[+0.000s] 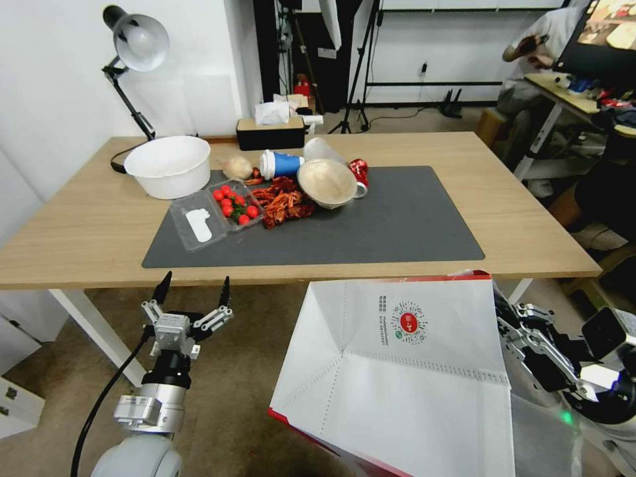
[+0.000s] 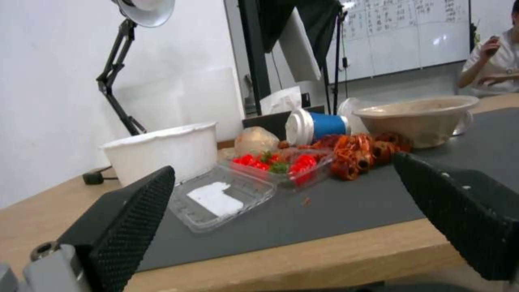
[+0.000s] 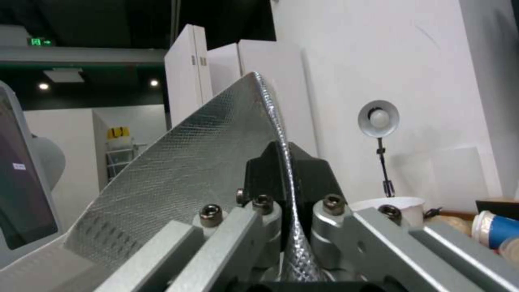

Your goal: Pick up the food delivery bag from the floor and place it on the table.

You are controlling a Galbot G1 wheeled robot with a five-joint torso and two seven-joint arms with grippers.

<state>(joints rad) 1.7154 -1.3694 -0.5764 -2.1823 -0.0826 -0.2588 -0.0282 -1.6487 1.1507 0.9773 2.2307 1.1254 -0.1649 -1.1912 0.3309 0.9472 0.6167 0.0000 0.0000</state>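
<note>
The food delivery bag (image 1: 397, 371) hangs tilted in the air at the lower right, just in front of the table's (image 1: 79, 225) near edge. Its white panel and round red logo face me. My right gripper (image 1: 507, 318) is at the bag's right side, shut on its rim. In the right wrist view the black fingers (image 3: 311, 174) pinch the silver foil lining (image 3: 189, 174). My left gripper (image 1: 192, 286) is open and holds nothing. It sits below the table's front edge, over the floor (image 1: 245, 344), and looks across the dark grey mat (image 2: 346, 202).
Just left of the mat stands a white bowl; on the mat's (image 1: 397, 225) far left lie an open clamshell of tomatoes (image 1: 215, 215), red crayfish (image 1: 285, 199), a blue cup (image 1: 281, 163) and a tipped beige bowl (image 1: 326, 183). A desk lamp (image 1: 136, 43) and tissue box (image 1: 270, 129) stand behind. The mat's right end is bare.
</note>
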